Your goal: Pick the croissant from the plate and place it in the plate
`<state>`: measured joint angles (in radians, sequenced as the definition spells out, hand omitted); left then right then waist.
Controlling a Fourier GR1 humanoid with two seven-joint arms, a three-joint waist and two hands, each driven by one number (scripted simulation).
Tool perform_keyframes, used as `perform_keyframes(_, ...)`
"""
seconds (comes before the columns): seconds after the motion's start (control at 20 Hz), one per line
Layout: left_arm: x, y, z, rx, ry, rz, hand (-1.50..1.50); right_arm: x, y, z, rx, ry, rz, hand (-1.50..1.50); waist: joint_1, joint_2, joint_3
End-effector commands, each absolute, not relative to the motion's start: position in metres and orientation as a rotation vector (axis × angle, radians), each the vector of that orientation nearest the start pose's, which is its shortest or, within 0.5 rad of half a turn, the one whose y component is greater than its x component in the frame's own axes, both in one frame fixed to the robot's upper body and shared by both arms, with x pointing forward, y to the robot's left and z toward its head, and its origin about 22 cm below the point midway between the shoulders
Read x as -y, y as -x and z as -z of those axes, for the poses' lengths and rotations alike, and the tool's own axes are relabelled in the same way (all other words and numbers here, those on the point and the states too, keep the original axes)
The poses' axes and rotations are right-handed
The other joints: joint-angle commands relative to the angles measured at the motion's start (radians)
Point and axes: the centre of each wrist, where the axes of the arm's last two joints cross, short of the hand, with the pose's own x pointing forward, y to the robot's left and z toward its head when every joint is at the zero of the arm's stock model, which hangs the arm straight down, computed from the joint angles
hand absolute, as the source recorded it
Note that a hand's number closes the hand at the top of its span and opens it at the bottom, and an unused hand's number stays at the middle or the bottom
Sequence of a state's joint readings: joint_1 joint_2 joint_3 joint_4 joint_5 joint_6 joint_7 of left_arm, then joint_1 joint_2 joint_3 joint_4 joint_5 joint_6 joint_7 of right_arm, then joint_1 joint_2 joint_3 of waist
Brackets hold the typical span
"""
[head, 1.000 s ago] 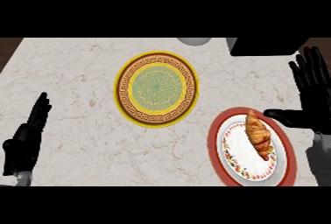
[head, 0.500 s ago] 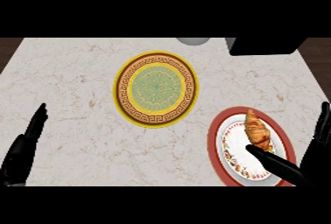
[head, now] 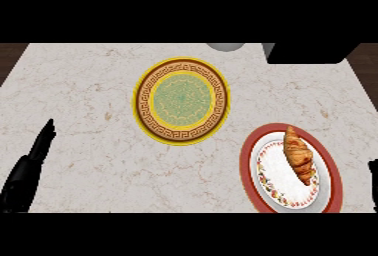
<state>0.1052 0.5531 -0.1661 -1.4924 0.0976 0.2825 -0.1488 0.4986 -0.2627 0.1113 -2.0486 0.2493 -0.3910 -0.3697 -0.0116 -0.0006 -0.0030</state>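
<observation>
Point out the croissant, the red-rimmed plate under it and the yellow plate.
croissant (head: 299,155), head view, middle of its crust.
red-rimmed plate (head: 255,145), head view, bare red rim at upper left.
yellow plate (head: 181,100), head view, bare green centre.

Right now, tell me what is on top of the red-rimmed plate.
One croissant lies on the red-rimmed plate, toward its right side. The floral white centre beside it is bare. The patch of plate under the croissant is covered.

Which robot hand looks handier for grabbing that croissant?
The right robot hand, I'd judge: it shows at the right edge beside the red-rimmed plate holding the croissant. The left robot hand sits far across the counter.
</observation>
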Motion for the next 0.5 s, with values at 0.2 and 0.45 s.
perform_keyframes(0.2,-0.342,-0.219,-0.002,1.52,-0.469,0.287,0.0,0.28,-0.122,-0.082,1.598,0.864,-0.429,-1.5,0.018,0.005,0.0)
perform_keyframes(0.45,-0.324,-0.219,0.002,1.514,-0.464,0.306,0.0,0.265,-0.144,-0.098,1.435,0.872,-0.527,-1.5,0.025,0.004,0.001)
